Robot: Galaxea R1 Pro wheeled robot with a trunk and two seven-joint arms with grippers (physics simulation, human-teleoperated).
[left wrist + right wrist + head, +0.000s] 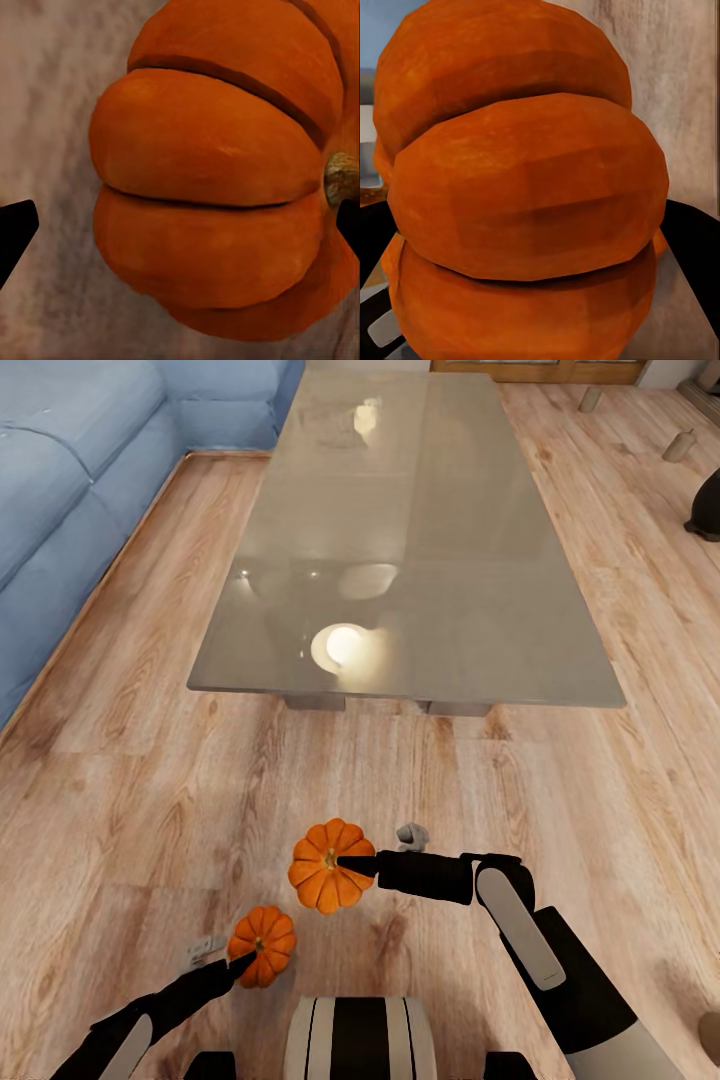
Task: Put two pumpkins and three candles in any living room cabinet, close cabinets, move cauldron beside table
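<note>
In the head view I hold one of two orange ribbed pumpkins low over the wooden floor, just in front of my base. My right gripper (352, 863) is shut on the larger-looking pumpkin (322, 872), which bulges between black fingers (694, 247) in the right wrist view. My left gripper (246, 960) is open at the other pumpkin (264, 943), whose stem (341, 177) shows beside one finger (15, 234). Two beige candles (590, 398) (678, 445) stand on the floor at the far right. A third beige stub (711, 1036) is cut off by the right edge. The black cauldron (706, 508) sits partly out of frame at the right.
A long grey glass-topped table (420, 510) stretches away straight ahead, its near edge about a metre from the pumpkins. A blue sofa (70, 470) runs along the left. A brown wooden unit's lower edge (540, 370) shows at the far end. Floor lanes run on both sides of the table.
</note>
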